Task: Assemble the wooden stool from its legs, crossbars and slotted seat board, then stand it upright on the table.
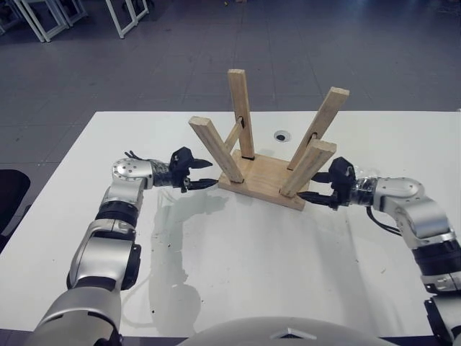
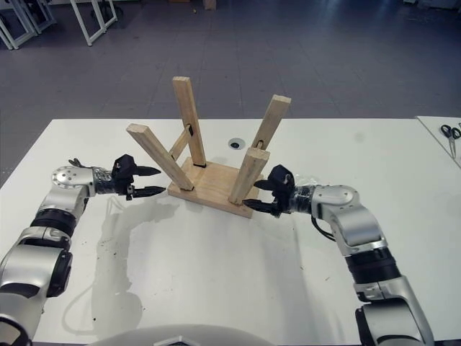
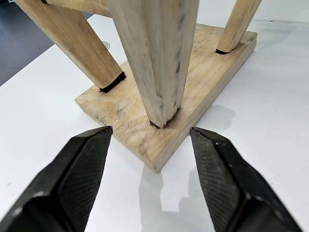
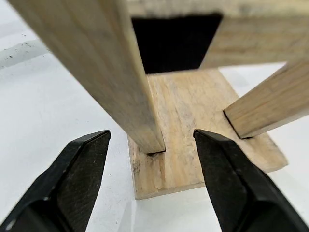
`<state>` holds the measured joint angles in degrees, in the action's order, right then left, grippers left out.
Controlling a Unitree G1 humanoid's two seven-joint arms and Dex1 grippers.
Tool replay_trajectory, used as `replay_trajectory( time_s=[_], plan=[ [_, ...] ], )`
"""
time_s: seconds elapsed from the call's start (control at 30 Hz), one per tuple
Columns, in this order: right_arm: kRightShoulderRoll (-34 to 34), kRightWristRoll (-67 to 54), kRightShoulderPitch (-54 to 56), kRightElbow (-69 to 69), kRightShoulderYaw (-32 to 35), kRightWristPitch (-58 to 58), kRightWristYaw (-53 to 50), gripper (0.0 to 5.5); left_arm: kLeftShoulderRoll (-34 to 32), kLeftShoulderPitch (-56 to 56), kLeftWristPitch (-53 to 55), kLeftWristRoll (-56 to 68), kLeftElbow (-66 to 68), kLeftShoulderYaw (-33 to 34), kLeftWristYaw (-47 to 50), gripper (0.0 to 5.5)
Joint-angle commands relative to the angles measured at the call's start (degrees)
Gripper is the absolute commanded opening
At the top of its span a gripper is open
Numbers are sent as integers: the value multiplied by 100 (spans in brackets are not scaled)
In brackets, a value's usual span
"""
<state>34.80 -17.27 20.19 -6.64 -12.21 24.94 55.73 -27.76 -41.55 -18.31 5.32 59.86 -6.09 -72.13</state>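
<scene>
**Stool upside down on the desk, both grippers released at its ends**

The left gripper is partly open and grasps nothing. Its fingers point toward 3 o'clock at the near left corner of the seat board, one on either side of that corner, just short of the wood.

The right gripper is also released and empty. It points toward 9 o'clock at the board's near right corner, with its fingers either side of the base of the near right leg, close to it but not closed on it.

The stool sits between them near the middle of the white desk. It is upside down, with the seat board flat on the surface and its long axis running from about 10 o'clock to 4 o'clock.

All four legs are set in their slots and point up, splaying outward:
- the near left leg leans toward 9 o'clock
- the far left leg is almost upright
- the far right leg leans toward 2 o'clock

A crossbar joins the two left legs.

Beyond the stool, at 12 o'clock, there is a small round hole in the desk.
</scene>
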Motion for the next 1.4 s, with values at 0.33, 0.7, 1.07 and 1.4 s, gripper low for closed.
replay_trajectory(
  time_s=[0.33, 0.7, 1.07, 1.4],
  plan=[
    [-933, 482, 446, -1625, -46, -1005, 31, 243, 523, -148, -568, -246, 583, 52, 127, 299],
    [-413, 736, 414, -1970, 6, -2332, 1193, 118, 301, 156, -568, -210, 146, -20, -871, 299],
    [-255, 844, 524, -1820, -7, -2484, 1698, 106, 564, -243, 23, -95, 322, 72, -1070, 272],
    [-239, 681, 485, -1586, 158, -2226, 1731, 104, 367, 375, 836, 107, -676, -231, -1976, 124]
  ],
)
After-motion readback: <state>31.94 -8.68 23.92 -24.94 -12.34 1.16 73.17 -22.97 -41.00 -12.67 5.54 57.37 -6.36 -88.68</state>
